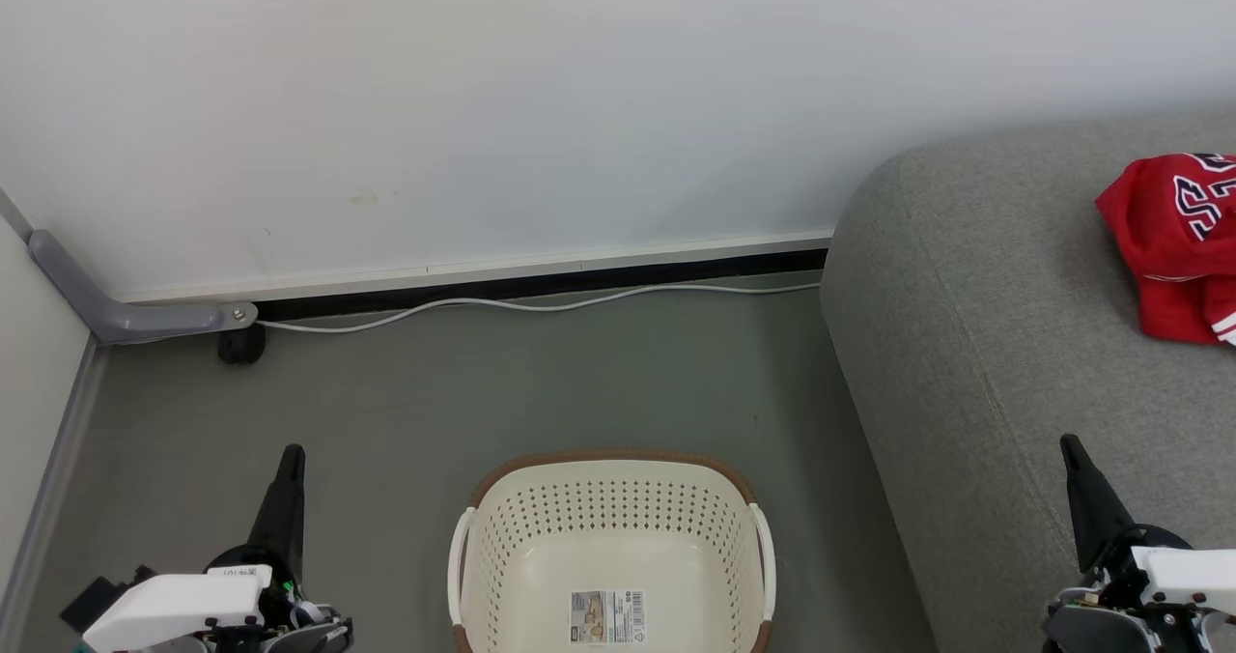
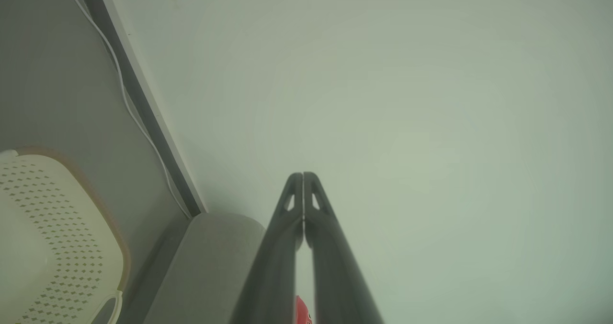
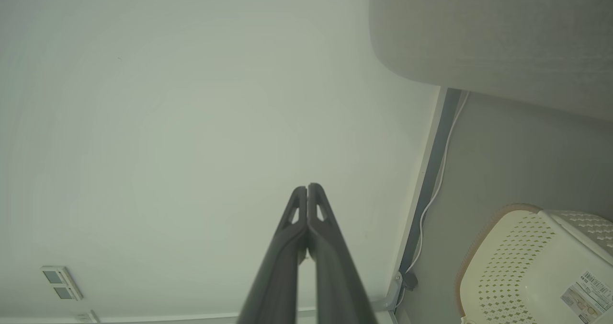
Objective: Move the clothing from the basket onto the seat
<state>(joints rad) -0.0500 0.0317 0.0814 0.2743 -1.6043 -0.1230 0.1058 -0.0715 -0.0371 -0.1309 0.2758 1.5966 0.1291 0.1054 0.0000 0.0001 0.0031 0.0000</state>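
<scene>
Your left gripper [image 2: 303,175] has its two long, dark, tapering fingers [image 2: 330,247] pressed together tip to tip, each with a small triangular slot near its end. Your right gripper [image 3: 307,187] shows the same: smooth matte fingers meeting at the tips. In the head view both point upward from the lower corners, the left over the dull grey-green floor [image 1: 435,392], the right against the sofa [image 1: 985,344]. Between them, on the floor, stands the laundry basket [image 1: 608,503], an oval of cream-white plastic with perforated walls, a brown rim [image 1: 608,457], white handles [image 1: 456,566] at either side and a barcode sticker [image 1: 606,617] on its smooth bottom. The sofa, just to the basket's right, is coarse grey woven fabric with rounded corners and a visible seam. The clothing [image 1: 1173,247], soft bright red cloth with white stripe trim and black-and-white lettering, lies crumpled on the sofa's cushion, well apart from the basket. A thin white cable [image 1: 541,303] runs along the foot of the plain pale wall [image 1: 483,102].
</scene>
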